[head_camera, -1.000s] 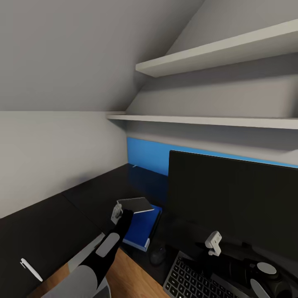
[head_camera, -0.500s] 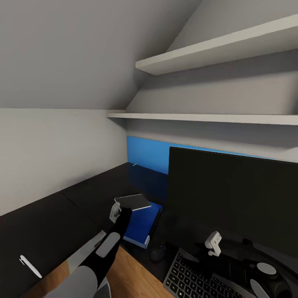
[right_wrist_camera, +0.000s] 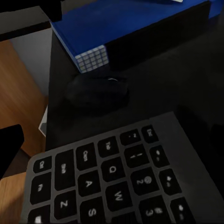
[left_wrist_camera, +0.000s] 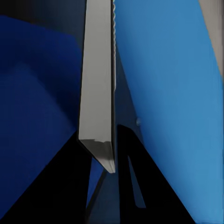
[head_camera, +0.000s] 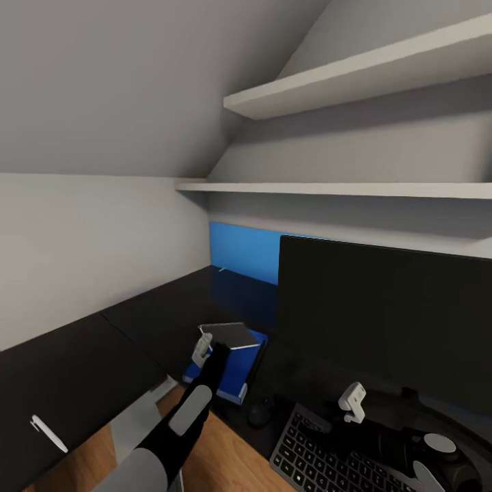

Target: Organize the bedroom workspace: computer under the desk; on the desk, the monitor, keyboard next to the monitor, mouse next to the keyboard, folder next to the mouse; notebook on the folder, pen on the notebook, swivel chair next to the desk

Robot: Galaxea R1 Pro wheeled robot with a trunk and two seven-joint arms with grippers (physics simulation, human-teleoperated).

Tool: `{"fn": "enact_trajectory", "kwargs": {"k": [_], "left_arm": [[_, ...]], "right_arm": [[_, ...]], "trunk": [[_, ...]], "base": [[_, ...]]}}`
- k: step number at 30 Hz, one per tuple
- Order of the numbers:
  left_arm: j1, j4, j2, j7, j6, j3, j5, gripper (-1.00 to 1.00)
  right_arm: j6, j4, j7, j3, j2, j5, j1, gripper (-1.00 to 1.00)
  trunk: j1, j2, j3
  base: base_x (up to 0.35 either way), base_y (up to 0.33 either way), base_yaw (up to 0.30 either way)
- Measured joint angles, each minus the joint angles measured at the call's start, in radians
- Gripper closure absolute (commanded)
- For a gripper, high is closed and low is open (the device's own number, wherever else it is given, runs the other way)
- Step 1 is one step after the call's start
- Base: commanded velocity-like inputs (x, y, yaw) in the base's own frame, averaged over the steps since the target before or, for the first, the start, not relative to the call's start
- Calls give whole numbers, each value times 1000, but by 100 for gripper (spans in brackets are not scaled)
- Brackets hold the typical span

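On the dark counter (head_camera: 82, 362), the black monitor (head_camera: 389, 314) stands at the right, and the keyboard (head_camera: 321, 458) lies in front of it at the near edge. The mouse (head_camera: 260, 413) lies just left of the keyboard, and the blue folder (head_camera: 239, 372) lies just left of the mouse, flat on the counter.

The left gripper (head_camera: 208, 345) is above the folder's far part and its fingers are clenched on the grey notebook (head_camera: 231, 335). The notebook is held over the folder and a little tilted; I cannot tell if it touches the folder. In the left wrist view the notebook (left_wrist_camera: 97, 93) is seen edge-on as a thin grey slab between the dark fingers (left_wrist_camera: 130, 186), with the blue of the folder (left_wrist_camera: 32, 88) behind it.

The right gripper (head_camera: 352, 402) hangs above the far left part of the keyboard, in front of the monitor; I cannot tell if its fingers are spread or closed. The right wrist view looks down on the keyboard (right_wrist_camera: 112, 182), the mouse (right_wrist_camera: 98, 91) and the near corner of the folder (right_wrist_camera: 121, 23).

The white pen (head_camera: 48, 434) lies on the counter at the far left, well apart from the folder. Two white shelves (head_camera: 342, 188) are on the wall above the monitor.
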Motion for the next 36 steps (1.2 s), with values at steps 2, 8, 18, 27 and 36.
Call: {"fn": "enact_trajectory", "kwargs": {"k": [2, 8, 18, 27, 36], "left_arm": [[0, -8, 0, 15, -5, -15, 3, 100], [-2, -17, 3, 23, -9, -22, 4, 100], [-16, -26, 9, 84, -3, -7, 23, 100], [-26, -85, 15, 152, 11, 3, 33, 100], [-28, -89, 17, 121, 9, 4, 79, 100]], "right_arm": [[0, 0, 0, 2, 0, 0, 0, -100], [-2, 0, 0, 0, 0, 0, 0, -100], [-7, 0, 0, -2, 0, 0, 0, -100], [-9, 0, 0, 1, 0, 0, 0, -100], [-10, 0, -1, 2, 1, 0, 1, -100]], "trunk": [[4, -7, -3], [4, -7, -3], [4, -7, -3], [4, -7, -3], [4, -7, -3]], "base": [[0, 0, 0], [0, 0, 0], [0, 0, 0], [0, 0, 0], [112, 0, 0]]}}
